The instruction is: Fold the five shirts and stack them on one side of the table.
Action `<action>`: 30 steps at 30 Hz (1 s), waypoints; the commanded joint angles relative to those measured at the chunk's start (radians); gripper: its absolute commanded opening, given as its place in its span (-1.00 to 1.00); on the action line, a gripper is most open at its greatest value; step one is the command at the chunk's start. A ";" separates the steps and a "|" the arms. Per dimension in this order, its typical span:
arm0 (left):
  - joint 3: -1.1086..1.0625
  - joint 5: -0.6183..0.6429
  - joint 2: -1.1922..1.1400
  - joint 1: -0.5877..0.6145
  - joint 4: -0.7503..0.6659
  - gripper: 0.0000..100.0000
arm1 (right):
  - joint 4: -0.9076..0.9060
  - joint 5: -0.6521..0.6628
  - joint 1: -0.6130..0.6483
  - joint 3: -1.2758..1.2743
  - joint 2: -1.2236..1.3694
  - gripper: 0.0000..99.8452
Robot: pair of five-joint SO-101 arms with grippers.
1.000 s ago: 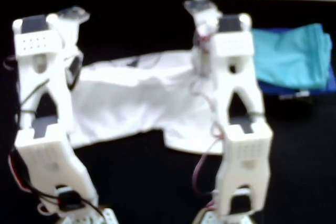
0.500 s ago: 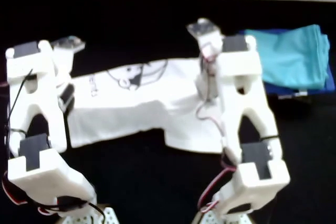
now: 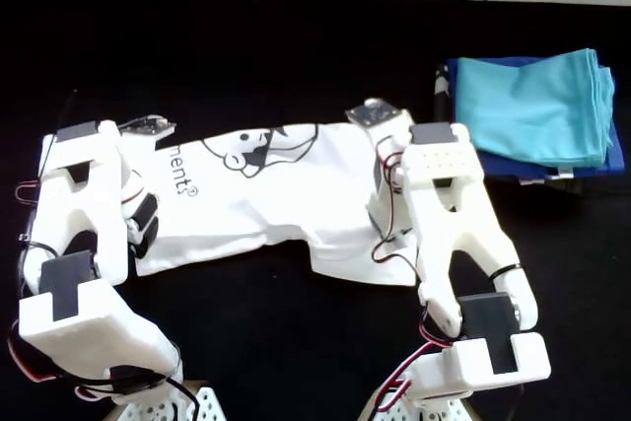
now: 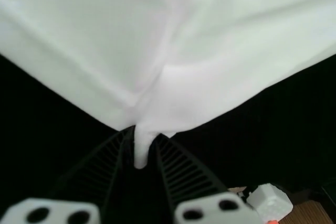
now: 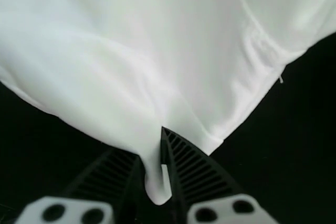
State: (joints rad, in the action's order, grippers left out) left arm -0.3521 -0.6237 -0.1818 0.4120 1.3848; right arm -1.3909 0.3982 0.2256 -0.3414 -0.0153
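my left gripper (image 4: 140, 141) and right gripper (image 5: 153, 153) each pinch an edge of the white shirt (image 3: 286, 199), its long axis stretched between them.

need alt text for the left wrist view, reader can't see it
The left gripper is shut on a pinched fold at the edge of a white shirt. The creased cloth spreads away from the gripper, with the black table showing on either side.
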 commanded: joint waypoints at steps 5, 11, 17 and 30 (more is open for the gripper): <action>-0.030 -0.008 0.048 0.008 -0.048 -0.98 | 0.018 0.011 -0.010 -0.002 -0.051 -0.99; 0.007 -0.008 0.059 0.033 -0.015 -0.74 | -0.059 0.008 -0.002 0.018 -0.056 -0.88; 0.255 -0.008 0.059 0.102 0.104 -0.65 | -0.200 0.005 -0.004 0.223 -0.056 -0.71; 0.576 0.000 0.047 0.025 0.198 -0.65 | -0.263 0.005 -0.004 0.510 -0.045 -0.71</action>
State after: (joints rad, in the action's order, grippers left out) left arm 0.2048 -0.6237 -0.1726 0.4887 1.5796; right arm -1.6471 0.3982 0.2256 0.1680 -0.0153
